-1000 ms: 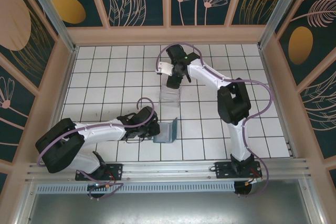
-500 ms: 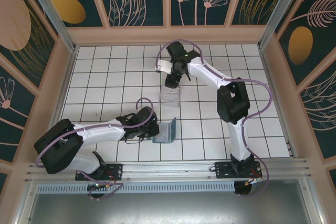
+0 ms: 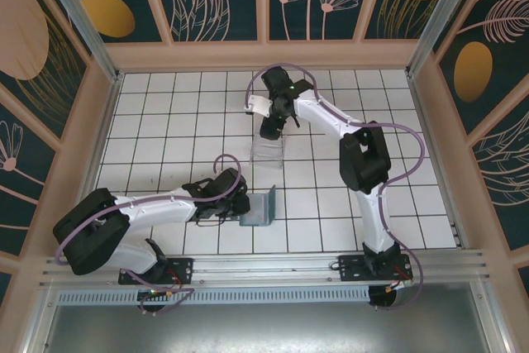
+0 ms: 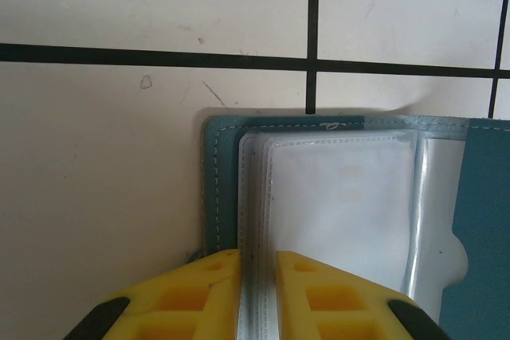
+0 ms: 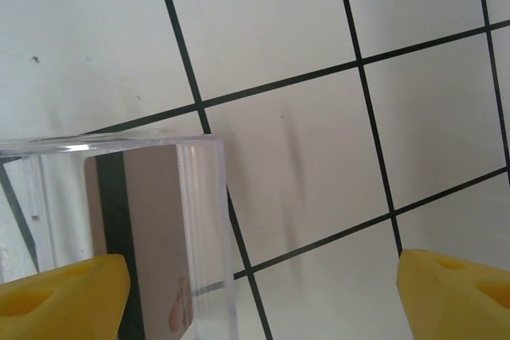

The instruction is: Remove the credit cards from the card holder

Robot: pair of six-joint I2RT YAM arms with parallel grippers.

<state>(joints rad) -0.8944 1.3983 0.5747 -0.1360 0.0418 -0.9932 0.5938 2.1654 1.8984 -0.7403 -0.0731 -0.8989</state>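
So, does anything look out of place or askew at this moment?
Only the card holder: it does not lie flat. One panel stands upright while the left gripper pinches its clear sleeves. A credit card sits in the clear tray. Nothing looks spilled or damaged.

A clear tray (image 3: 267, 152) rests on a white-tiled table (image 3: 165, 128).

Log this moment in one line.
left tool: shut on card holder | right tool: open, near clear tray | pale card: inside tray
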